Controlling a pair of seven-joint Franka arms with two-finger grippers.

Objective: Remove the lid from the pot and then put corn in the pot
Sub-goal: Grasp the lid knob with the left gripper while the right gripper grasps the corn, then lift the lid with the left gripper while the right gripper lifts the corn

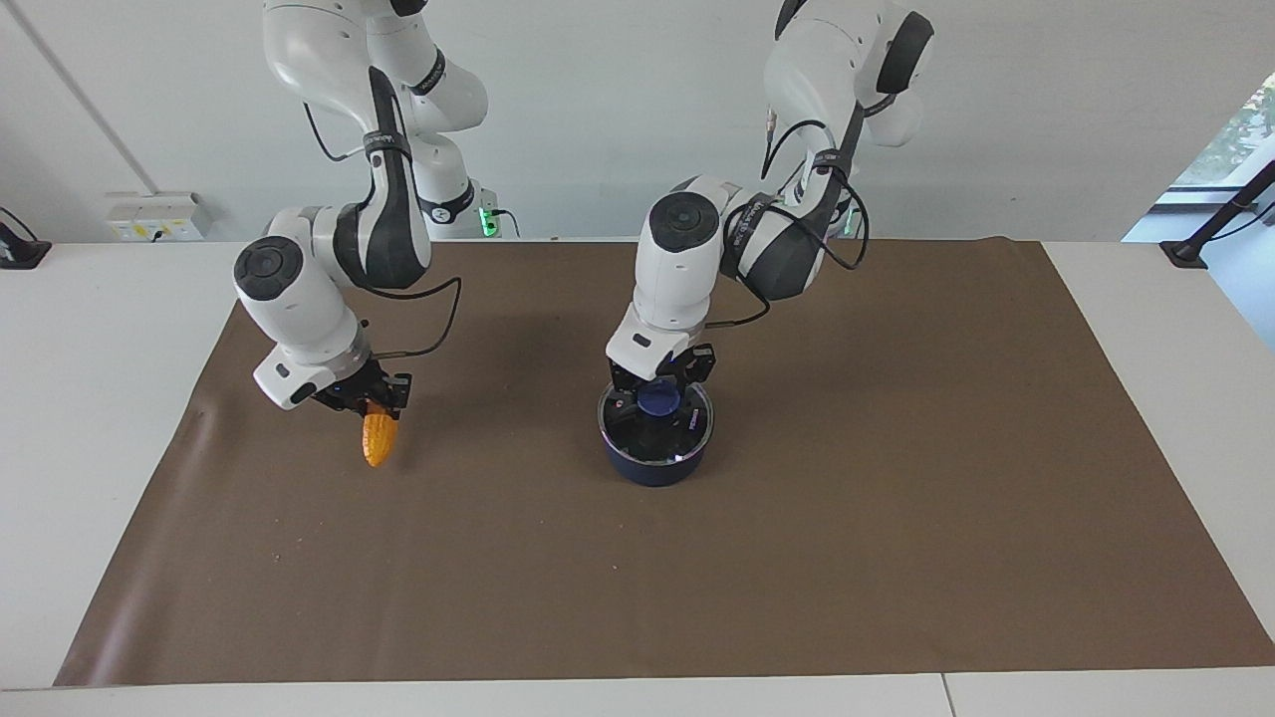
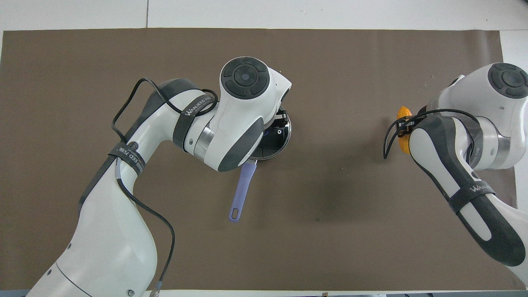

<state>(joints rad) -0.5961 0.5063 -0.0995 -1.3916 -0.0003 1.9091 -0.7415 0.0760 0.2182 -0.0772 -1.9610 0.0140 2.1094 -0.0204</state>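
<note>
The dark blue pot (image 1: 652, 468) stands mid-mat, and its long handle (image 2: 241, 194) points toward the robots. The glass lid (image 1: 687, 433) with its blue knob (image 1: 658, 400) lies on the pot. My left gripper (image 1: 658, 390) is down on the lid, with its fingers shut on either side of the knob. In the overhead view the left arm covers most of the lid (image 2: 277, 139). My right gripper (image 1: 371, 403) is shut on the middle of the corn (image 1: 379, 438). The corn is held level just above the mat, toward the right arm's end, and shows in the overhead view (image 2: 403, 112) too.
A brown mat (image 1: 797, 558) covers the white table (image 1: 90, 398). The left arm's cable (image 2: 136, 202) loops out over the mat beside its elbow.
</note>
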